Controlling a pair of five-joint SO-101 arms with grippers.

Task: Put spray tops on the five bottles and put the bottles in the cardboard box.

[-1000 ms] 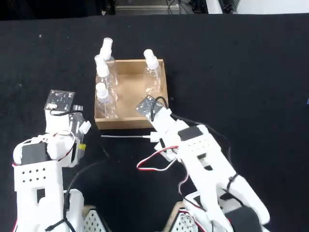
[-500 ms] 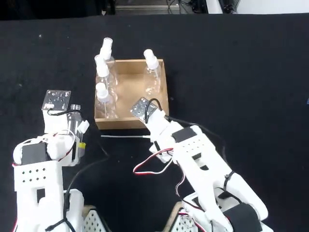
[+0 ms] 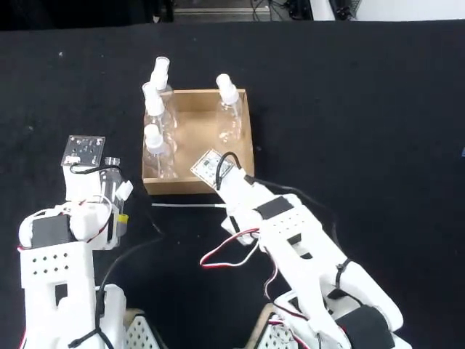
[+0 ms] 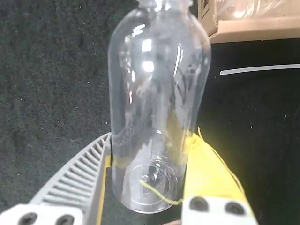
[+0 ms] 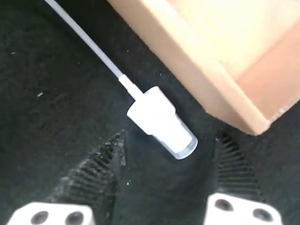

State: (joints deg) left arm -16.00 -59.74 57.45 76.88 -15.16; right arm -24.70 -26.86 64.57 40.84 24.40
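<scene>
Nearest to me, the left gripper (image 4: 150,140) is clamped on the lower body of the uncapped bottle (image 4: 157,84), one grey finger and one yellow-taped finger pressed against opposite sides. From the high view, that bottle (image 3: 112,185) is held tipped over in the left gripper (image 3: 102,193), its neck pointing away from me, off to the left of the cardboard box (image 3: 196,185) and a little nearer than its front wall. Its neck is open, with no top on it.

On the other side, the right gripper (image 5: 171,138) hangs low over the table with its fingers spread wide, straddling the spray top (image 5: 159,122) without touching it. The spray top lies on its side on the cloth just beside the near wall of the cardboard box (image 5: 187,79). Its thin white dip tube (image 3: 185,206) runs leftward along the front of that wall.

Farther out, the box sits open with capped bottles (image 3: 152,142) upright in it: two along the left wall and one at the far right corner. A fourth capped one (image 3: 159,73) stands at the far left corner; I cannot tell whether it is inside the box or just behind it.
</scene>
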